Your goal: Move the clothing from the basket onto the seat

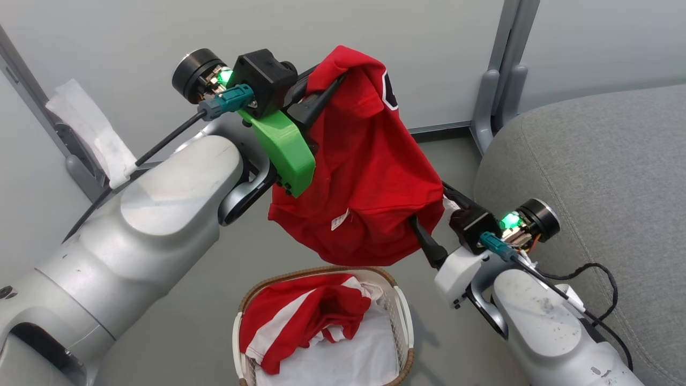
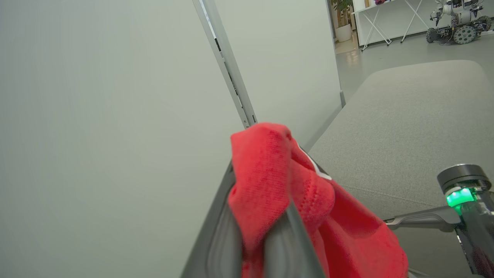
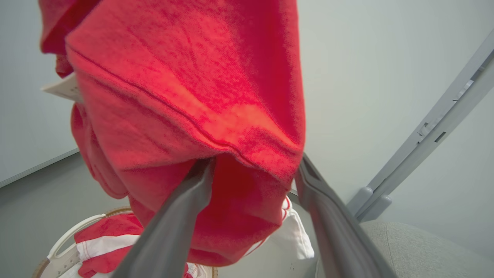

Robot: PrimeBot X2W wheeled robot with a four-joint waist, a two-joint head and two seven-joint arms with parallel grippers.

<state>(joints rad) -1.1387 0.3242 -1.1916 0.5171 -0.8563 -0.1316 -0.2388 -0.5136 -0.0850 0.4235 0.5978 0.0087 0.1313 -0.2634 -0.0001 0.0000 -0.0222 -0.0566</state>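
Walls: pale grey-green partition panels [image 1: 107, 32], matt, unmarked, evenly lit.

Framing: slim grey metal post [image 1: 509, 43] joining two panels, ending in a rounded moulded foot [image 1: 490, 107] on the floor. A second post [image 1: 21, 69] slants along the left side, with a crumpled white sheet of tissue or paper [image 1: 91, 131] on the left arm's cable in front of it.

Skirting: narrow grey strip [image 1: 439, 128] along the foot of the back panel.

Floor: smooth grey-green [image 1: 177, 332], soft shadows only.

Beyond the partition's end, well apart: glossy floor catching daylight [image 2: 347, 58], potted plant [image 2: 341, 15], white trestle table [image 2: 389, 15], and a small wheeled machine [image 2: 459, 19] parked past it.
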